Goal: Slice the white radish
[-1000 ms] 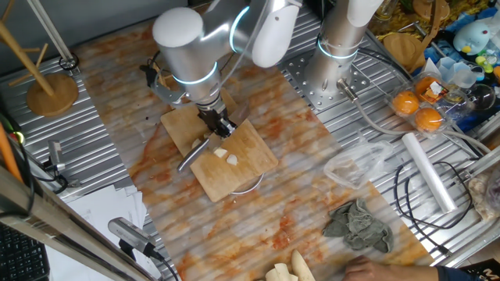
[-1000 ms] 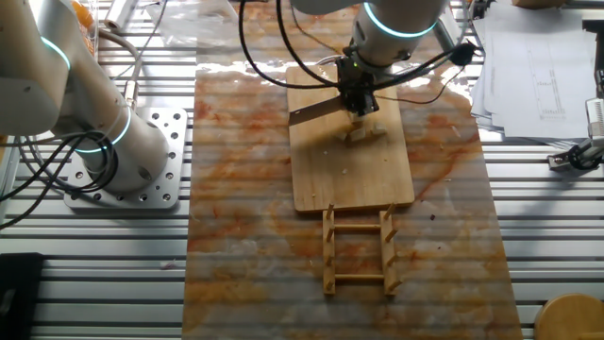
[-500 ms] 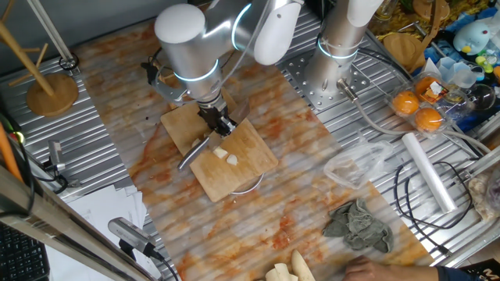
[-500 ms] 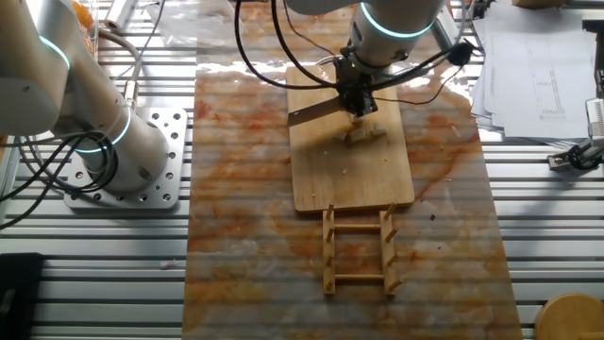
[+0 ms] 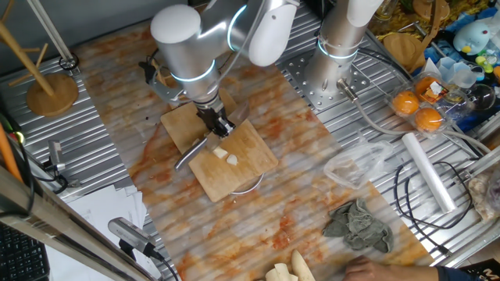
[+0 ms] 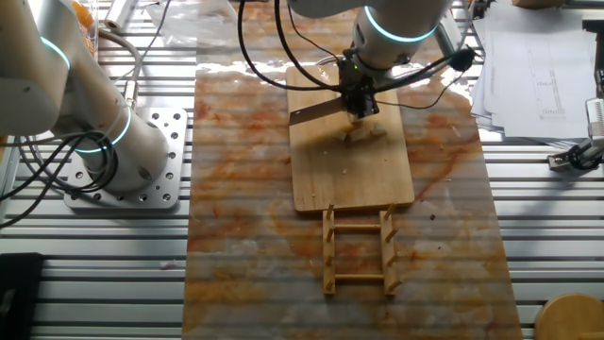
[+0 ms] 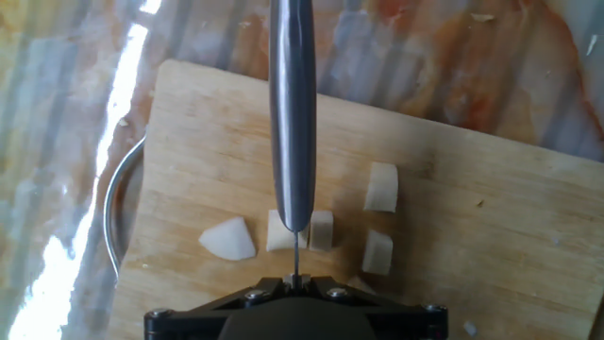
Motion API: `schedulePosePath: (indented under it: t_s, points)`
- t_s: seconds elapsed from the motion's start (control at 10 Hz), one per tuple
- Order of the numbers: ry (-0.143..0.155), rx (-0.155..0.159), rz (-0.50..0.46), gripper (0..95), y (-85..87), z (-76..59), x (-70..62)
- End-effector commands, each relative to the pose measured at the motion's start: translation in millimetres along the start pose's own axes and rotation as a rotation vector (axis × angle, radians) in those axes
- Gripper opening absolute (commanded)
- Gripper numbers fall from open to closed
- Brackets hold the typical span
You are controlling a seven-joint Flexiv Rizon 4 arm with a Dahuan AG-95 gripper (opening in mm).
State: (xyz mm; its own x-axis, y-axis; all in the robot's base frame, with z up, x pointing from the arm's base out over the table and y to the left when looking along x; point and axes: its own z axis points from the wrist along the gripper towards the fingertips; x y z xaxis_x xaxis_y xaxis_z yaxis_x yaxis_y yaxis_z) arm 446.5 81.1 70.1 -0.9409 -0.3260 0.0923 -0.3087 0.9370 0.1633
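I work in what looks like a robotics lab, not a kitchen. My table (image 5: 94,168) is ribbed aluminium rail, with a second arm's base bolted to a perforated metal plate (image 6: 151,165). Loose black cables (image 5: 410,199) trail over the rails, printed papers (image 6: 528,66) lie at one edge, and a stained plastic sheet (image 6: 245,217) covers the middle. The cluttered far corner holds what may be oranges (image 5: 418,109).
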Motion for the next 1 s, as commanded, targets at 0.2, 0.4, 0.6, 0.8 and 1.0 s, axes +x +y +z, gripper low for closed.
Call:
schedulePosePath:
  t_s: [0.2,0.4,0.6,0.8,1.0]
  points:
    - [0.001,-0.025,0.027,0.0,1.4,-0.9,-2.3]
    - [0.006,-0.027,0.036,0.0,3.0,-1.0,-3.9]
    - [0.007,-0.025,0.043,0.0,5.3,0.4,-5.0]
    - [0.008,-0.024,0.05,0.0,6.5,2.3,-6.1]
    - [0.008,-0.023,0.059,0.0,7.7,5.8,-8.1]
